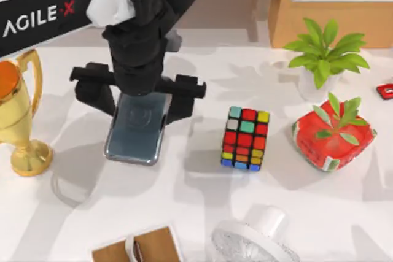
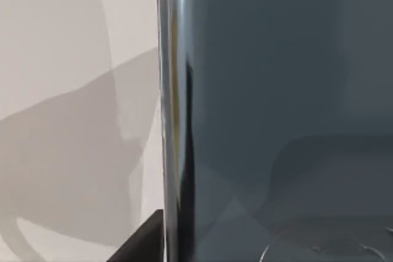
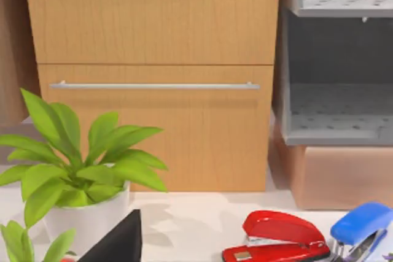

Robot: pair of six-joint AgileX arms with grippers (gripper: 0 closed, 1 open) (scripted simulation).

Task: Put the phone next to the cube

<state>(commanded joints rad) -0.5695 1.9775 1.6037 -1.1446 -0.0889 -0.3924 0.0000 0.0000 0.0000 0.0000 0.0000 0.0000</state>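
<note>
Left pincer (image 1: 140, 93) spread wide over glossy flat phone (image 1: 136, 133), stickered cube (image 1: 245, 138) apart.

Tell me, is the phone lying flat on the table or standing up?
Neither, it is held up off the table in the left gripper. In the top view the phone shows its glossy screen facing up above the white table, under the left gripper.

Grey-blue glossy phone (image 1: 136, 130) with silver rim; black-gridded cube (image 1: 245, 138) in red, orange, yellow, teal, blue stickers; white worktop (image 1: 184, 213).

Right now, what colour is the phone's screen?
Dark grey-blue and glossy, with a silver rim; the phone shows it best in the left wrist view.
</note>
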